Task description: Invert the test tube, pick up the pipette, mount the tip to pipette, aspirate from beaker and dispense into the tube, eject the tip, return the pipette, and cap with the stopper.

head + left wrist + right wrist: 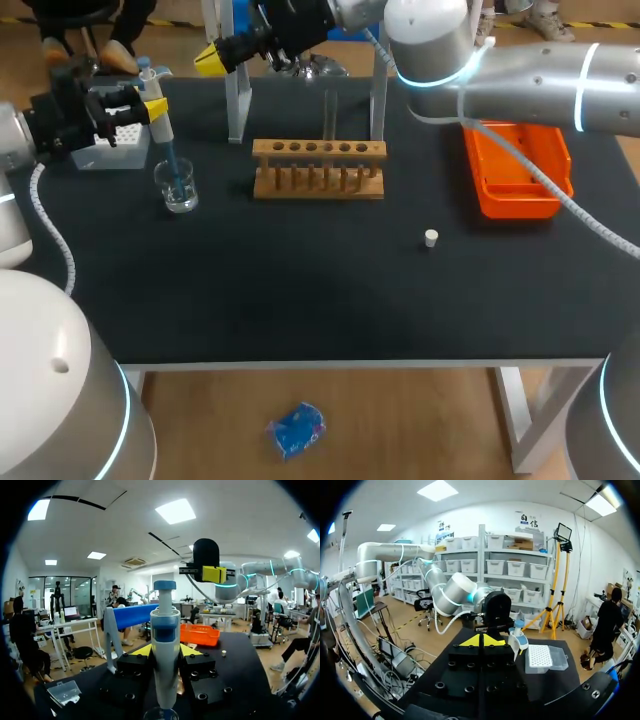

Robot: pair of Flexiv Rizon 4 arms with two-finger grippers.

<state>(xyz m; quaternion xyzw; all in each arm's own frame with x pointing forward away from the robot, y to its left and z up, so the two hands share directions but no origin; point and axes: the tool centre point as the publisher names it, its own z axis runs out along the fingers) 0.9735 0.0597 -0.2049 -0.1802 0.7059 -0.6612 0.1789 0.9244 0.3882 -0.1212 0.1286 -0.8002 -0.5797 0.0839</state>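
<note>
My left gripper (150,106) is shut on the white-and-blue pipette (160,128), which it holds upright. The pipette's tip reaches down into the glass beaker (178,188) at the table's left. In the left wrist view the pipette (165,645) stands between the yellow fingertips (142,650), above the beaker's rim (161,714). My right gripper (212,58) is shut on nothing and hangs at the back, to the right of the pipette's top and apart from it. Its yellow tips (481,640) point at the pipette (518,639). A clear test tube (330,115) stands in the wooden rack (318,170). The white stopper (431,237) lies on the mat.
A tip box (108,140) sits behind the beaker at the far left. A white stand (236,95) with a blue bar (135,616) rises behind the rack. An orange tray (516,170) lies at the back right.
</note>
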